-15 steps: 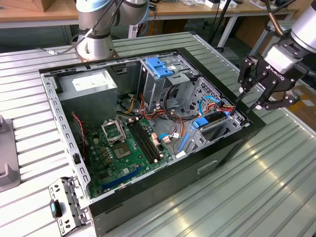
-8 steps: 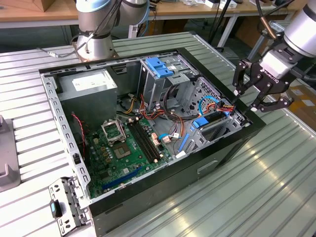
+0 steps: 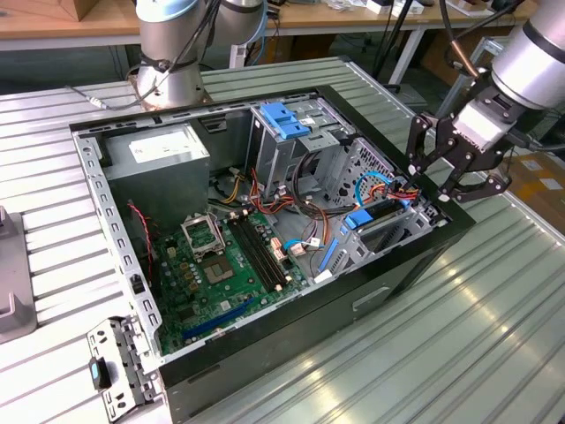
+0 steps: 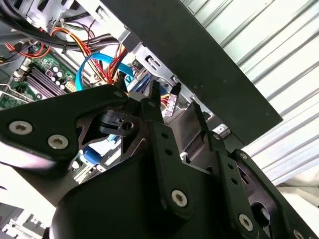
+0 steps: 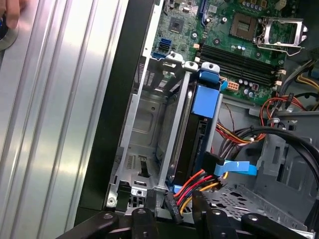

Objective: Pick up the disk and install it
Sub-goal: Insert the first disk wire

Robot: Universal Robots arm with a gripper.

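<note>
While the gripper (image 3: 430, 184) is held above the computer case (image 3: 291, 327) at its corner nearest the exterior view's right, the disk (image 3: 378, 215) is seen seated on edge in the drive bay (image 5: 149, 129) just below and beside the jaws. In the exterior view the disk lies from the gripper at about eight o'clock, close by, its blue carrier frame uppermost. The long axis of the disk is run along the case's side wall, from roughly two o'clock to eight o'clock in the exterior view, and in the first wrist view the disk (image 5: 199, 124) is shown stretching away from the jaws towards the motherboard (image 5: 239, 45).

The jaws are spread apart, with nothing clamped between them; in the second wrist view the fingers (image 4: 162, 137) are seen parted, pointing down at the bay's end, where red, yellow and orange power wires (image 5: 197, 181) and a blue data cable (image 5: 234, 168) are gathered.

The disk is judged to be already in its slot, standing upright between the bay's metal rails and not lying on the ribbed metal counter (image 3: 459, 336).
</note>
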